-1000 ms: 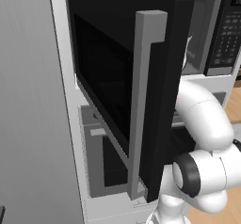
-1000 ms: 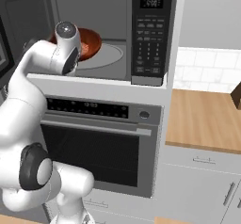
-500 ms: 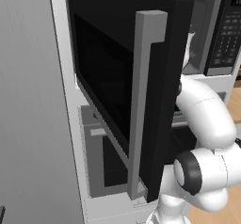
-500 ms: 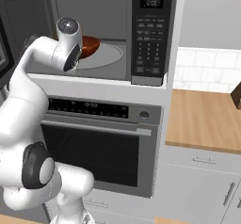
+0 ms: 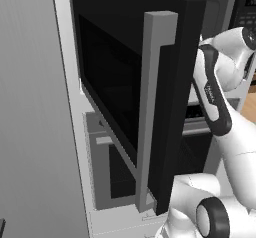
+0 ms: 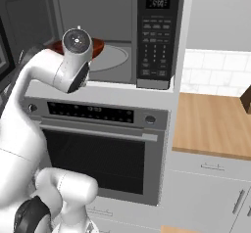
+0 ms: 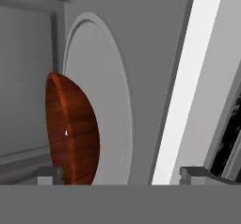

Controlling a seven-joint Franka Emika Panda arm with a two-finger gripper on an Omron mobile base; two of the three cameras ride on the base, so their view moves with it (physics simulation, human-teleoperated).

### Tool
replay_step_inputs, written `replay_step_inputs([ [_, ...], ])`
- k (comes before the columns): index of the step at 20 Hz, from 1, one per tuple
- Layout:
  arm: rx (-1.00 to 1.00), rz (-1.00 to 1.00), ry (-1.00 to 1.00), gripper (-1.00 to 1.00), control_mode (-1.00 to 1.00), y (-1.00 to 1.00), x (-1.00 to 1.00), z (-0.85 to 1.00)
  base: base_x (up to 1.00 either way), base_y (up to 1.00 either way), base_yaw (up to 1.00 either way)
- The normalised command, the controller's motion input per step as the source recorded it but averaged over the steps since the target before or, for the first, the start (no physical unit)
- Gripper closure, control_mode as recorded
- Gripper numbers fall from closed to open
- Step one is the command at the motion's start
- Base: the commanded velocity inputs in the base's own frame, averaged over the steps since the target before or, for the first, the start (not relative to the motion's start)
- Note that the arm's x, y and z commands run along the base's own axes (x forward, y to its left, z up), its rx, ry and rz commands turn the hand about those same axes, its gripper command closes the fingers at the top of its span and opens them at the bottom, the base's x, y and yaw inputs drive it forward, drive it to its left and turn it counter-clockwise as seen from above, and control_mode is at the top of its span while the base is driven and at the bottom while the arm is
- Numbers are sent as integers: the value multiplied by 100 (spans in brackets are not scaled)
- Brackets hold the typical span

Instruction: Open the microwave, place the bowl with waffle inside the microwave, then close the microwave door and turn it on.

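Bowl [image 7: 73, 131] of red-brown wood sits on the round grey plate [image 7: 108, 100] inside the microwave [image 6: 122, 36] — toward the left side of the cavity. Microwave door [image 5: 135, 92] hangs wide open, its tall grey handle [image 5: 152, 107] facing out. Gripper [image 7: 123, 176] has its fingers spread wide, holding nothing — one tip beside the bowl.

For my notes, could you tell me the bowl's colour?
Reddish-brown wood grain bowl, best in the hand view.
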Motion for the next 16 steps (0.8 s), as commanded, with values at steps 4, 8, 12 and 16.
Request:
replay_step_inputs([
  [4, 0, 14, -25, -100, -100, -26, -100, 0, 0, 0, 0],
  [8, -1, 13, -23, -100, -100, -5, -100, -2, 0, 0, 0],
  [12, -13, 10, -15, 100, -100, 26, -100, -21, 0, 0, 0],
  [16, -18, 5, -1, 100, -100, 34, -100, -9, 0, 0, 0],
])
